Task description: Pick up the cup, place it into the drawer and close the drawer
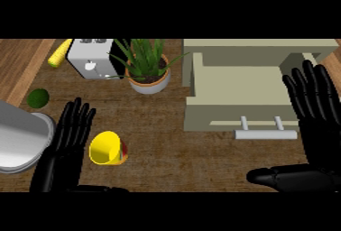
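I'm looking steeply down on a brown wooden counter (200,149) with a darker, rougher centre and paler planks along the far left. At the far left stand a white toaster (90,57) and, just right of it, a potted plant (148,67). A yellow corn cob (60,52) lies left of the toaster, a green avocado (38,97) nearer. A grey basin (20,140) sits at the left edge.

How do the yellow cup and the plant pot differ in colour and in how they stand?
The cup is yellow and lies tilted beside the left hand; the plant pot is pale grey and stands upright. The pot holds a green plant; nothing shows in the cup. Both rest on the counter.
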Tool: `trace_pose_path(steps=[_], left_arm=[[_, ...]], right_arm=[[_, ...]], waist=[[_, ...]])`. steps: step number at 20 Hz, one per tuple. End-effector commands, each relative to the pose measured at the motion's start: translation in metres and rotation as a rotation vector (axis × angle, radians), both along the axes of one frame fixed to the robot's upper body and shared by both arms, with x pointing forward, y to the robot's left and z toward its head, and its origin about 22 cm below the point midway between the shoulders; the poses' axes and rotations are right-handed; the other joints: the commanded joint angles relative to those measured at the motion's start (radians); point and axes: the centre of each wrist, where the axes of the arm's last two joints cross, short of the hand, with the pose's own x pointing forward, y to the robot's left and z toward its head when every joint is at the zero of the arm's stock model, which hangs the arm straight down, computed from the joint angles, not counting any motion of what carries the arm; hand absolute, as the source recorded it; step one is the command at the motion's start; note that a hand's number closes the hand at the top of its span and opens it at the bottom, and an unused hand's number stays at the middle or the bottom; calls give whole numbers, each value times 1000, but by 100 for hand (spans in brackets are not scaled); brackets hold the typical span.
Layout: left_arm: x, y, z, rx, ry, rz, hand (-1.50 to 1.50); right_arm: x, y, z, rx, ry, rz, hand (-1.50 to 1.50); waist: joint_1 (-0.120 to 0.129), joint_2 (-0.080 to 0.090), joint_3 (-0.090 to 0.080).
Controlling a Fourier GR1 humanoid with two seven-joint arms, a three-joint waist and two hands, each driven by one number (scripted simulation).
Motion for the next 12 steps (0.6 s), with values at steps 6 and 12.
trace_pose_path(steps=[6, 12], left_arm=[[4, 31, -35, 22, 63, 94, -150], [2, 34, -55, 50, 101, 74, -150]], right_arm=[[2, 3, -9, -1, -1, -6, -150], [5, -10, -15, 5, 4, 27, -150]], waist=[[0, 0, 0], [0, 0, 0]])
